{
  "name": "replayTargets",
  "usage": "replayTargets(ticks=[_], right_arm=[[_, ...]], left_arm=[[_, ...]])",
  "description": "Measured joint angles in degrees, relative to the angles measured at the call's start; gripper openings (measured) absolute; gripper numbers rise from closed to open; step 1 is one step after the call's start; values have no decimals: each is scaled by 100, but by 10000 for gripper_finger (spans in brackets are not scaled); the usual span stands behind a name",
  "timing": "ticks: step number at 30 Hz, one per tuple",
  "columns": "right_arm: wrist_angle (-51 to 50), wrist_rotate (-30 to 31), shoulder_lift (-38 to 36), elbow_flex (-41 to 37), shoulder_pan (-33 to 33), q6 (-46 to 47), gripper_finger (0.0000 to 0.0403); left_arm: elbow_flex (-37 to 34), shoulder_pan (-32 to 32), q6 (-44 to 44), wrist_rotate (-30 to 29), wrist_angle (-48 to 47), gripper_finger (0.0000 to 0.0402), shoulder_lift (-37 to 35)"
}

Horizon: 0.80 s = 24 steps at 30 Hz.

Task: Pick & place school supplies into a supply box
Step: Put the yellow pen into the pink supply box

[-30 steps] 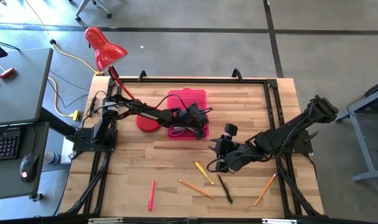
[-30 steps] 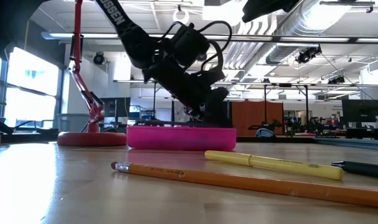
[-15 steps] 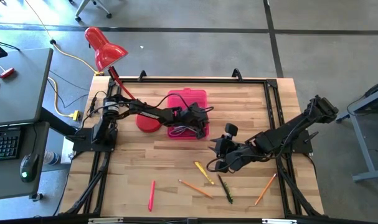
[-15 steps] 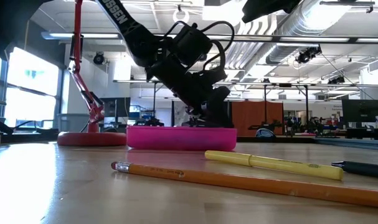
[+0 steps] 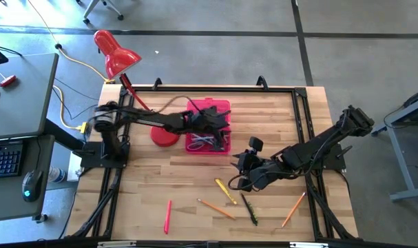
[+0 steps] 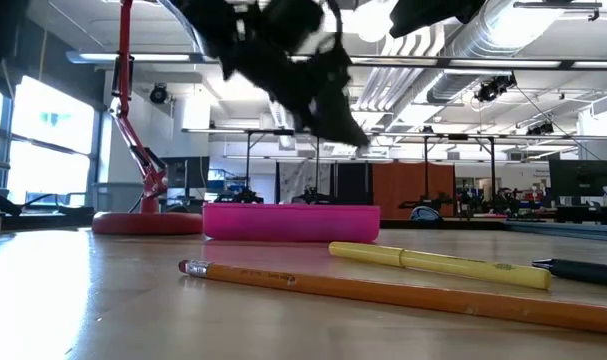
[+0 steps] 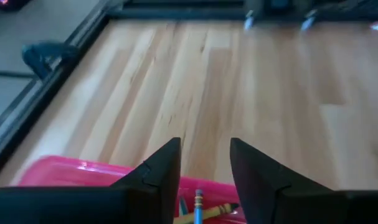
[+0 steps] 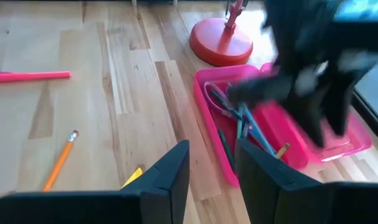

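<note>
The supply box (image 5: 209, 135), a hot-pink open case, lies on the table left of centre with several pens and pencils in it (image 8: 238, 127). My left gripper (image 5: 219, 124) hangs open above the supply box (image 6: 291, 222), clear of it, with nothing between its fingers (image 7: 204, 162). My right gripper (image 5: 237, 165) hovers open right of the box, holding nothing (image 8: 212, 163). Loose school supplies lie flat toward the near edge: a yellow pen (image 5: 226, 191), an orange pencil (image 5: 215, 209), a dark pen (image 5: 248, 209), a second orange pencil (image 5: 293, 210) and a pink-red pen (image 5: 167, 217).
A red desk lamp stands with its round base (image 5: 164, 136) right beside the box's left side, its arm and shade (image 5: 116, 54) reaching past the far left corner. A black frame (image 5: 215, 88) runs along the table's edges. Bare wood shows at the far right.
My left gripper has risen out of the supply box and drawn a little toward the far edge; in the low view it now hangs well above the box rim. The box and the loose supplies have stayed put.
</note>
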Motion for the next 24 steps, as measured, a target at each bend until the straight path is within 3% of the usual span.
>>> replayTargets(ticks=[4, 13, 18, 24], right_arm=[[2, -95, 95, 0, 11, 180, 108], [80, -609, 966, -2, 70, 876, 108], [386, -955, 1585, -3, 189, 1860, 108], [1372, -764, 2517, -2, 551, 1998, 108]], left_arm=[[-4, -2, 33, 317, -925, 155, -930], [0, -4, -336, 375, -2696, 149, -2872], [-2, -4, -751, 571, -3398, 149, -3442], [-4, -4, -1089, 631, -3951, 149, -3589]])
